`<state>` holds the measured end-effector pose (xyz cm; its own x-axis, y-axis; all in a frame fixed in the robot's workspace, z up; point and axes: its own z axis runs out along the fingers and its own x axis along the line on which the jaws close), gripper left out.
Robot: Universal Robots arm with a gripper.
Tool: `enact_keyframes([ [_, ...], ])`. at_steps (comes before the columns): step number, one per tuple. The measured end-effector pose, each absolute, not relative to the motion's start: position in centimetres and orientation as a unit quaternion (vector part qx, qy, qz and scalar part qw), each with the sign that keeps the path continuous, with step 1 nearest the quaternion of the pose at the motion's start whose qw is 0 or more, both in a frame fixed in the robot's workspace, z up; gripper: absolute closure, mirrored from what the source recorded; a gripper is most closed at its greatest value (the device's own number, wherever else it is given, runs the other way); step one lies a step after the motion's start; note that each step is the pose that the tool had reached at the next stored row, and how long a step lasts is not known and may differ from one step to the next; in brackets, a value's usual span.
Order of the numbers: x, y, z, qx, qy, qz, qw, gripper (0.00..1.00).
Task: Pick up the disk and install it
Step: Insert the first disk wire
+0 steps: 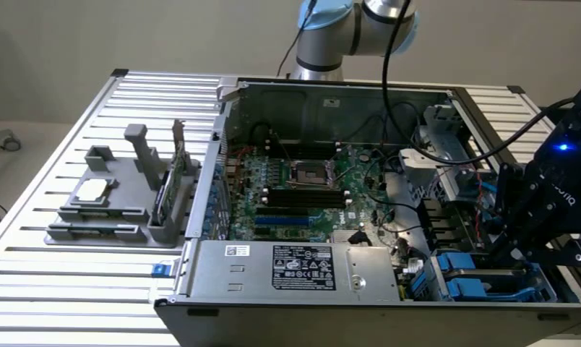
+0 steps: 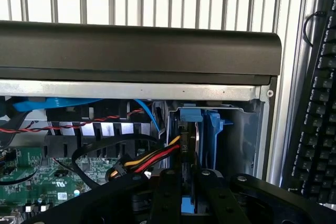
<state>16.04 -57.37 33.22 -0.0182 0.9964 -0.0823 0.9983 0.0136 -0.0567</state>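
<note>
One open computer case lying on a slatted metal table, seen from above in the exterior view. One robot arm, its gripper lowered into the drive bay at the case's corner on the exterior view's right. One disk standing on edge in that bay, blue rails along its sides, flanked by blue plastic carriers. Jaws closed on the disk's near edge, black fingers pressed to either side of it in the wrist view. One green motherboard on the case floor, with one empty processor socket near its middle. One silver power supply box with a white label at the case's near edge. One grey holder on the table at the exterior view's left, close beside the case, carrying one small square silver chip and one thin green card upright on its edge. One bundle of red, yellow and black wires just beside the disk. One black keyboard outside the case.
</note>
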Motion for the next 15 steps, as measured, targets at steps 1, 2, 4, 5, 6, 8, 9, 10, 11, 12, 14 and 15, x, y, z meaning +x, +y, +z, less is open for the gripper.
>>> enact_keyframes([
  [1,16.0,-57.4,33.2,0.701,0.712,-0.049,0.009,0.83],
  [2,16.0,-57.4,33.2,0.701,0.712,-0.050,0.009,0.83],
  [4,16.0,-57.4,33.3,0.701,0.712,-0.050,0.008,0.83],
  [5,16.0,-57.4,33.3,0.701,0.712,-0.050,0.008,0.82],
  [6,16.0,-57.4,33.4,0.701,0.712,-0.050,0.008,0.76],
  [8,16.0,-57.4,33.6,0.700,0.712,-0.051,0.008,0.69],
  [9,16.0,-57.5,33.6,0.700,0.712,-0.051,0.007,0.63],
  [10,16.0,-57.5,33.7,0.700,0.712,-0.051,0.007,0.63],
  [11,16.0,-57.5,33.9,0.700,0.712,-0.052,0.007,0.63],
  [12,16.0,-57.5,34.0,0.700,0.712,-0.052,0.007,0.63],
  [14,16.0,-57.6,34.3,0.700,0.712,-0.052,0.006,0.63],
  [15,16.0,-57.6,34.5,0.700,0.712,-0.052,0.006,0.63],
])
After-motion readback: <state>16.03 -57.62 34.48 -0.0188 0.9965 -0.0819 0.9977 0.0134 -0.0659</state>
